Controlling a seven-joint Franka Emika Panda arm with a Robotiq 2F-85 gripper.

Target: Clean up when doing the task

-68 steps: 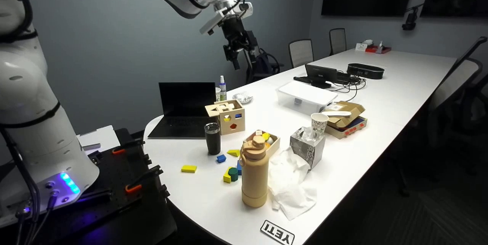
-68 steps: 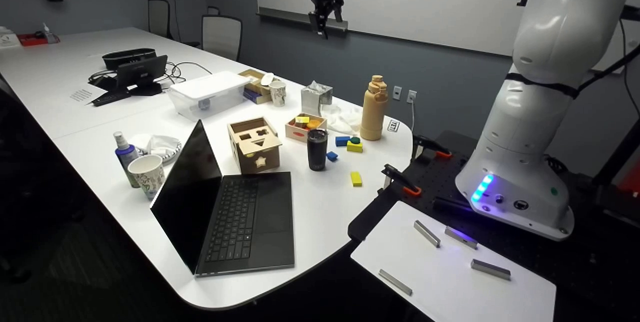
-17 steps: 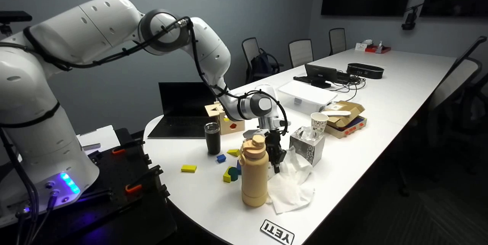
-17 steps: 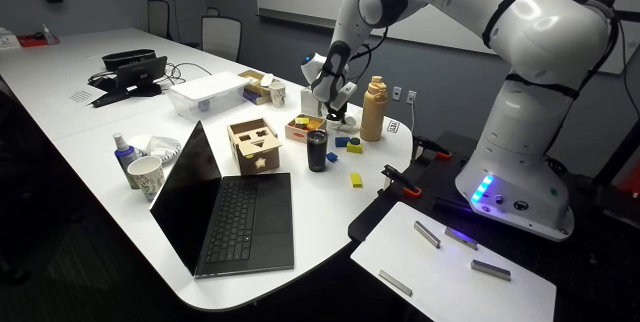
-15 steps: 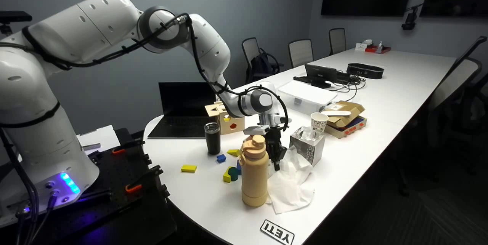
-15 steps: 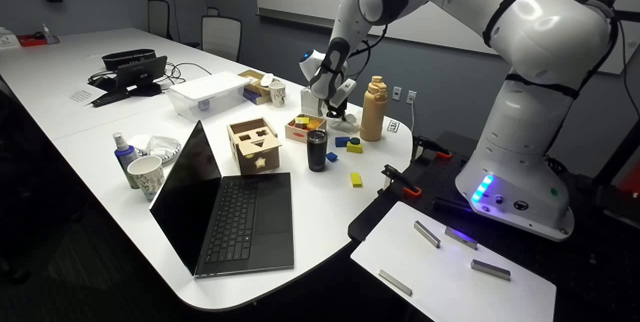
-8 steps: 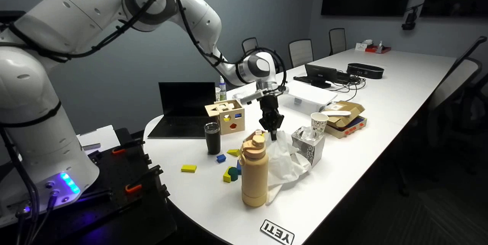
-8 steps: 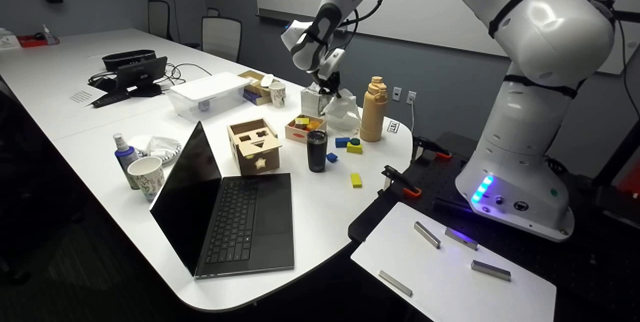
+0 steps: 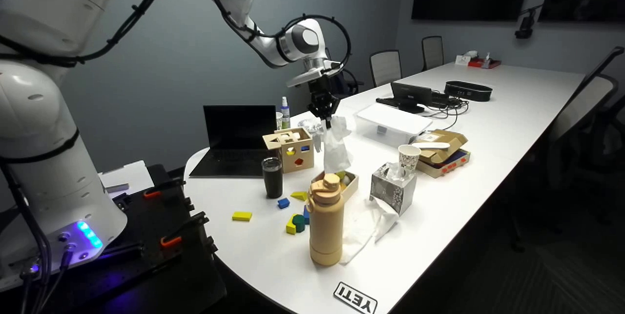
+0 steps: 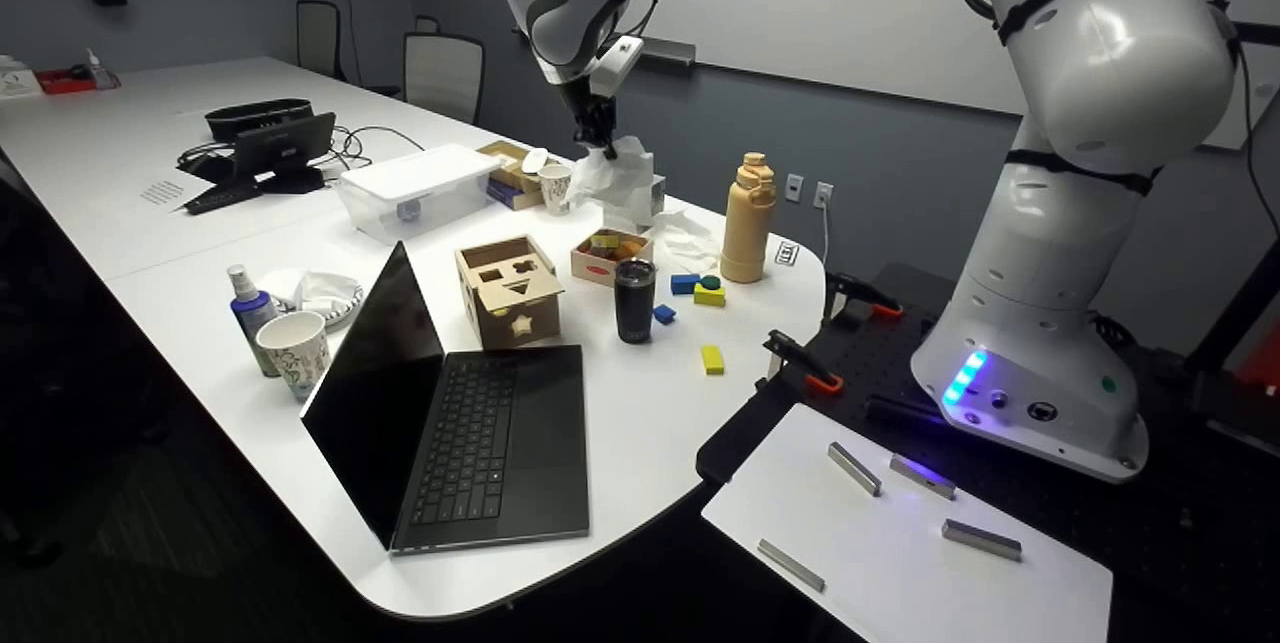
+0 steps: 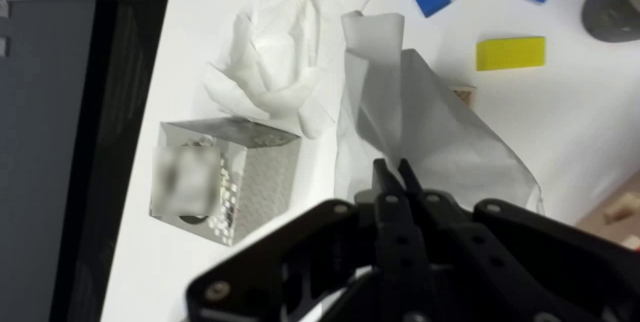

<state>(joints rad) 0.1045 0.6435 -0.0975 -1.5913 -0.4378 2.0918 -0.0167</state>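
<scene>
A thin white tissue (image 9: 336, 150) — creased and limp — hangs in mid-air over the table (image 9: 429, 216), pinched near its top, its loose, uneven folds drooping below.

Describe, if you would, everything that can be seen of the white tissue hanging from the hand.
The white tissue looks like thin, soft paper, creased and unevenly folded. It hangs pinched between the closed fingertips of the hand, draping downward in loose flaps. In an exterior view its lower end overlaps the small wooden tray; whether they touch is unclear.
</scene>
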